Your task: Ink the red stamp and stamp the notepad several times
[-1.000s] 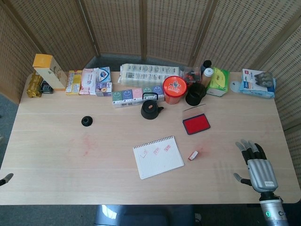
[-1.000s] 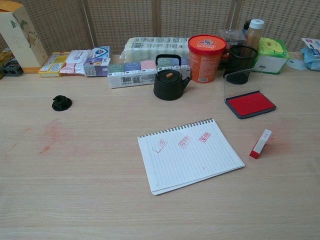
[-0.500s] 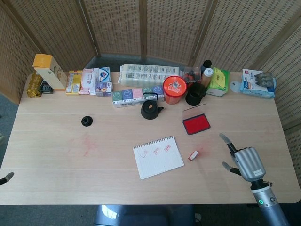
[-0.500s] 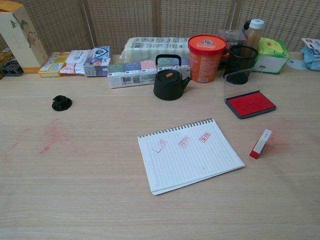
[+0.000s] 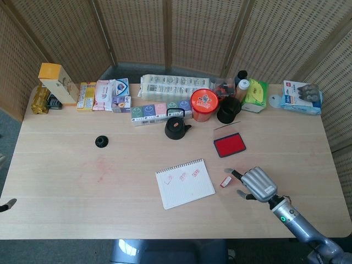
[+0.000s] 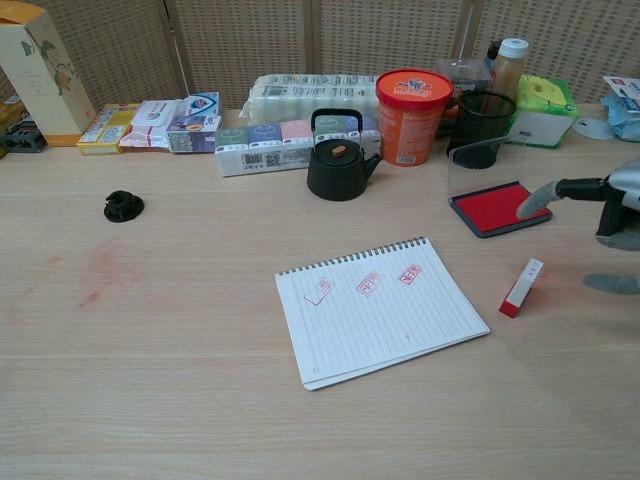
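Right hand: we see the right hand (image 5: 256, 183) low over the desk (image 5: 66, 181), just right of the red stamp (image 5: 226, 181); in the chest view it enters from the right edge (image 6: 615, 205).
Right fingers: spread apart, holding nothing; one of the fingers (image 6: 538, 198) points left in front of the ink pad (image 6: 498, 207).
Left hand: we see only a dark tip at the lower left edge of the head view (image 5: 5, 206); we cannot tell the state of its fingers.
Red stamp: lying tilted on the desk, red end toward the robot, apart from the right hand and between it and the notepad (image 5: 185, 183).
Notepad: open and flat near the desk centre, spiral edge at the far side; three red stamp marks (image 6: 368, 284) sit in a row along its upper part.
Ink pad: open, red surface exposed, its clear lid raised at the far side; well behind the red stamp.
Kettle: a black kettle (image 6: 338, 161) stands behind the notepad.
Back row: an orange tub (image 6: 412, 101), a black mesh cup (image 6: 481, 128) and packs of tissues (image 6: 270, 143) line the far side.
Small part: a black round piece (image 6: 123, 206) lies alone on the left.
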`<state>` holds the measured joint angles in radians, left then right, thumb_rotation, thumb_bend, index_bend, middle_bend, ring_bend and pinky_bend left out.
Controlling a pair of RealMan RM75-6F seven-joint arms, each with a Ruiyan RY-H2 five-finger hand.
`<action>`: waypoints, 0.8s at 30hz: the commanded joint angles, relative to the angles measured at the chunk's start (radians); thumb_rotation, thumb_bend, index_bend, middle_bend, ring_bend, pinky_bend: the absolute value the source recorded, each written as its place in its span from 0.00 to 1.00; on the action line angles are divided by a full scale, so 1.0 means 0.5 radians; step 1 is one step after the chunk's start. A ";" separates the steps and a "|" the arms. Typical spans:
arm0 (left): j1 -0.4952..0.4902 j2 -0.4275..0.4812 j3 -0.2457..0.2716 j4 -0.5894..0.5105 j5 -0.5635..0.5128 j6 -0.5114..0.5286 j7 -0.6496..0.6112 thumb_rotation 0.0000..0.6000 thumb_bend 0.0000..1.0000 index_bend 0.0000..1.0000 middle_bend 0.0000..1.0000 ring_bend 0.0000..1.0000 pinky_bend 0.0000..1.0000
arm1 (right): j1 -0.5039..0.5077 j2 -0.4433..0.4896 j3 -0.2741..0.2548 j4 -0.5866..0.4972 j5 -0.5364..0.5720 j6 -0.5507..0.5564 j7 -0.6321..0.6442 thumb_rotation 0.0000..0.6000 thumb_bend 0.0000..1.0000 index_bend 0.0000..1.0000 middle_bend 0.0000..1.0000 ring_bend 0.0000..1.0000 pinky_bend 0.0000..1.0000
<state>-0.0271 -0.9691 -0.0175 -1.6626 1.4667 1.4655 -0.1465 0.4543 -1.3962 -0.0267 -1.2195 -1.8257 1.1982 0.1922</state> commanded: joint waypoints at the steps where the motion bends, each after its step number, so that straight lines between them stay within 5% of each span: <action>1: -0.015 -0.001 -0.013 -0.004 -0.029 -0.025 0.011 1.00 0.00 0.00 0.00 0.00 0.11 | 0.037 -0.036 -0.018 0.047 0.012 -0.040 0.006 1.00 0.35 0.25 1.00 1.00 1.00; 24: -0.046 -0.030 -0.025 -0.029 -0.114 -0.100 0.119 1.00 0.00 0.00 0.00 0.00 0.11 | 0.132 -0.285 -0.125 0.487 0.025 -0.021 0.032 1.00 0.39 0.36 1.00 1.00 1.00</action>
<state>-0.0500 -0.9840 -0.0302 -1.6772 1.4096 1.4156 -0.0871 0.5177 -1.5317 -0.0859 -0.9850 -1.8106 1.1816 0.2095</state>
